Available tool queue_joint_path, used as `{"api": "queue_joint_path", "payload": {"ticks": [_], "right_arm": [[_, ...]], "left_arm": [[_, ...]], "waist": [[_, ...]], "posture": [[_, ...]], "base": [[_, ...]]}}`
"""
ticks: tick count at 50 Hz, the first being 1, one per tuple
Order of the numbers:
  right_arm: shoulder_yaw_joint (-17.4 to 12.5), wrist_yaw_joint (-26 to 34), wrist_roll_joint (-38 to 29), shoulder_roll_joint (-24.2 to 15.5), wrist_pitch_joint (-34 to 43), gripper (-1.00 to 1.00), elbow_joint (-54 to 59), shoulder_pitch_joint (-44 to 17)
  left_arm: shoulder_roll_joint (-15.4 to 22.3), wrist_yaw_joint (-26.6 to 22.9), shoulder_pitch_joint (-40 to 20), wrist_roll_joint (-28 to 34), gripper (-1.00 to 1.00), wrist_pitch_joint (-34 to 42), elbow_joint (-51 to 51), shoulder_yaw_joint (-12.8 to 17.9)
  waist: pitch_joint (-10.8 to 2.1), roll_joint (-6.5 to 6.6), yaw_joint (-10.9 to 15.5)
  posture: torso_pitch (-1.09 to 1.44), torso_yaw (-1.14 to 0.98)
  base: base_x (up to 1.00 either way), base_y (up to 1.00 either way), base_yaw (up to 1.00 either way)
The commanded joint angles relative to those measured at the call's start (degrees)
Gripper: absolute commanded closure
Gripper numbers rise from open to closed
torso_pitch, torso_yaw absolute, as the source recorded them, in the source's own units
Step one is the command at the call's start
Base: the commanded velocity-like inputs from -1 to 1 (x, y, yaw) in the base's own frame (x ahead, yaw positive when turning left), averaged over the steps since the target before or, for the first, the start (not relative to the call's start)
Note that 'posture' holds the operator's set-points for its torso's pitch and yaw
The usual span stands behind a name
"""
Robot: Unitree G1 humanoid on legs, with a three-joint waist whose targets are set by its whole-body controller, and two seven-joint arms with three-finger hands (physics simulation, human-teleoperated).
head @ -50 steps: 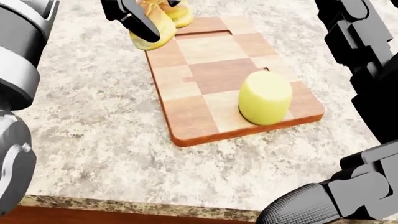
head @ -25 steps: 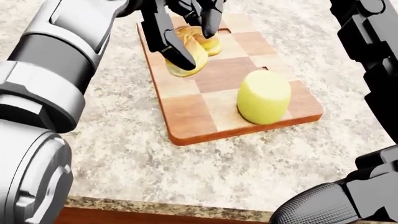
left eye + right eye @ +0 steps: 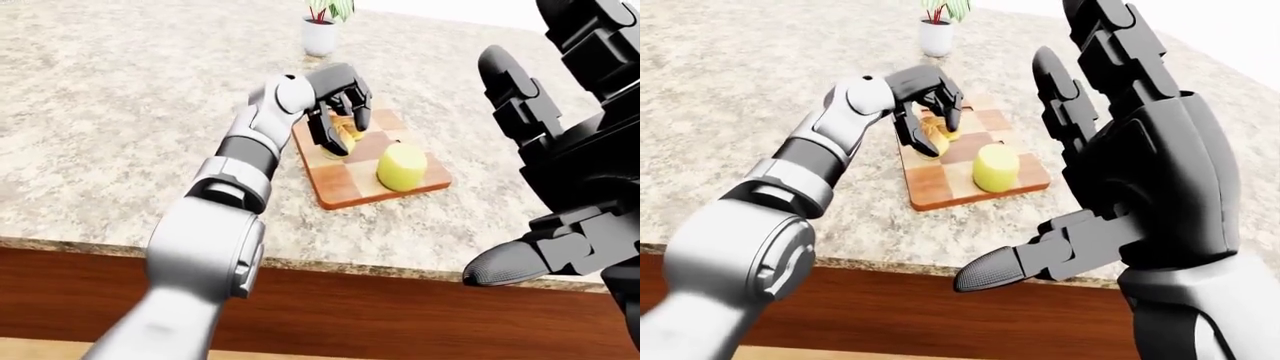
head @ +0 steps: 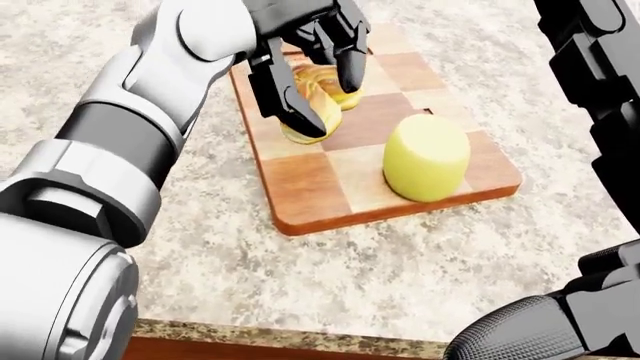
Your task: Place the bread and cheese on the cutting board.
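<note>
The granite counter [image 4: 180,225] fills most of the head view, its wooden edge showing along the bottom. On it lies the checkered cutting board [image 4: 310,195], the landmark here; its top-left part is hidden under the robot's left hand and forearm, so that end of the board cannot be seen whole.

The left arm [image 4: 120,150] reaches in from the lower left of the head view, running up to the board with the wrist bent down over it. The right hand [image 3: 1120,187] is raised well to the right of the board, close to the camera and cut off by the frame in every view, its dark fingers spread and holding nothing.

The left hand [image 4: 305,71] sits over the board's upper-left squares with its fingers [image 4: 272,82] curled round the bread [image 4: 315,101], a golden loaf partly covered by them. The bread is over the board; whether its underside touches the wood cannot be made out.

The cheese [image 4: 427,156], a pale yellow cylinder, stands on the board's lower-right squares, apart from the bread.

Beyond the board's top end in the left-eye view stands a small potted plant [image 3: 322,30], cropped at the top.
</note>
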Motion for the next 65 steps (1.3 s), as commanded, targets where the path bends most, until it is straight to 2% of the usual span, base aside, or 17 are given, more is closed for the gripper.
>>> {"api": "queue_joint_path", "payload": {"ticks": [1,14,15,17,18,19,23,32,40,44,47,50,53,56,61,64,65], "right_arm": [[-1.41,-0.19,-0.83,-0.79,-1.55,-1.0,0.0,-0.81],[-0.66,0.32,-2.07,-1.12,-2.82,-1.0,0.0,0.38],[-0.56,0.29,-2.08,-1.18,-2.9,-1.0,0.0,0.38],[-0.45,0.31,-2.25,-1.19,-3.03,-1.0,0.0,0.49],[-0.44,0.36,-2.31,-1.2,-3.09,-1.0,0.0,0.55],[-0.39,0.42,-2.44,-1.18,-3.14,-1.0,0.0,0.65],[-0.32,0.56,-2.61,-1.21,-3.37,-1.0,0.0,0.92],[-0.26,0.39,-2.43,-1.17,-3.09,-1.0,0.0,0.59],[-0.25,-0.14,-1.56,-0.73,-1.94,-1.0,0.0,-0.88],[0.58,-0.99,-1.29,-0.14,-0.76,-1.0,0.0,-2.8],[0.63,-1.11,-1.48,0.7,0.55,-1.0,0.0,-3.53],[0.94,-1.35,-1.57,1.63,1.71,-1.0,0.0,-4.59],[2.13,-1.4,-2.41,3.02,2.86,-1.0,0.0,-5.64],[3.11,-2.09,-2.55,4.14,4.05,-1.0,0.0,-7.18],[4.13,-3.33,-2.4,5.67,6.13,-1.0,0.0,-9.63],[4.28,-4.09,-1.81,6.1,7.09,-1.0,0.0,-10.78],[4.51,-4.21,-1.94,6.36,7.31,-1.0,0.0,-11.08]], "left_arm": [[0.23,0.96,-2.19,-0.52,0.49,-1.05,-2.3,0.41],[-0.41,0.91,-0.4,0.14,0.21,-1.4,-2.4,-0.04],[-0.44,0.78,-0.52,0.11,0.07,-1.24,-2.41,0.02],[-0.47,0.58,-0.48,0.17,-0.38,-1.04,-2.4,0.01],[-0.48,0.52,-0.47,0.17,-0.47,-0.97,-2.41,0.03],[-0.48,0.51,-0.35,0.22,-0.73,-1.02,-2.4,0.0],[-0.51,0.46,-0.02,0.36,-0.95,-0.74,-2.44,-0.05],[0.18,-0.53,-0.96,-0.37,-1.0,0.05,-2.58,0.64],[5.33,-4.79,-9.52,-7.98,-1.0,6.51,-3.7,4.81],[6.74,-6.01,-9.79,-10.11,-1.0,8.1,-5.29,4.54],[7.03,-6.83,-10.74,-14.31,-1.0,13.66,-10.24,5.81],[7.22,-7.55,-10.54,-19.78,-1.0,26.66,-25.08,6.61],[7.77,-10.9,-1.59,-22.34,-1.0,51.36,-64.03,5.08],[8.01,-10.75,3.28,-23.9,-1.0,70.77,-88.06,5.13],[8.29,-7.19,15.5,-23.89,-1.0,90.17,-119.94,2.41],[6.94,-4.43,17.08,-25.13,-1.0,97.41,-127.97,3.63],[5.77,-3.61,16.13,-25.68,-1.0,101.01,-130.66,6.11]], "waist": [[-1.45,-0.08,0.02],[-1.49,-0.03,-0.07],[-1.49,-0.03,-0.07],[-1.53,-0.02,-0.07],[-1.54,-0.02,-0.07],[-1.54,-0.03,-0.07],[-1.58,-0.03,-0.1],[-1.65,-0.02,-0.16],[-1.39,0.17,-0.26],[-1.2,0.46,-0.2],[-1.26,0.69,-0.09],[-1.27,0.81,-0.11],[-0.73,1.15,-0.52],[0.0,1.68,-1.02],[0.57,2.81,-0.96],[0.38,3.18,-0.84],[0.39,3.18,-0.78]], "posture": [[0.0,0.0],[0.0,0.0],[0.0,0.0],[0.0,0.0],[0.0,0.0],[0.0,0.0],[0.0,0.0],[0.0,0.0],[0.0,0.0],[0.0,0.0],[0.0,0.0],[0.0,0.0],[0.0,0.0],[0.0,0.0],[0.0,0.0],[0.0,0.0],[0.0,0.0]], "base": [[0.0,0.0,0.0],[0.0,0.0,0.0],[0.0,0.0,0.0],[0.0,0.0,0.0],[0.0,0.0,0.0],[0.0,0.0,0.0],[0.0,0.0,0.0],[0.0,0.0,0.0],[0.0,0.0,0.0],[0.0,0.0,0.0],[0.0,0.0,0.0],[0.0,0.0,0.0],[0.0,0.0,0.0],[0.0,0.0,0.0],[0.0,0.0,0.0],[0.0,0.0,0.0],[0.0,0.0,0.0]]}}
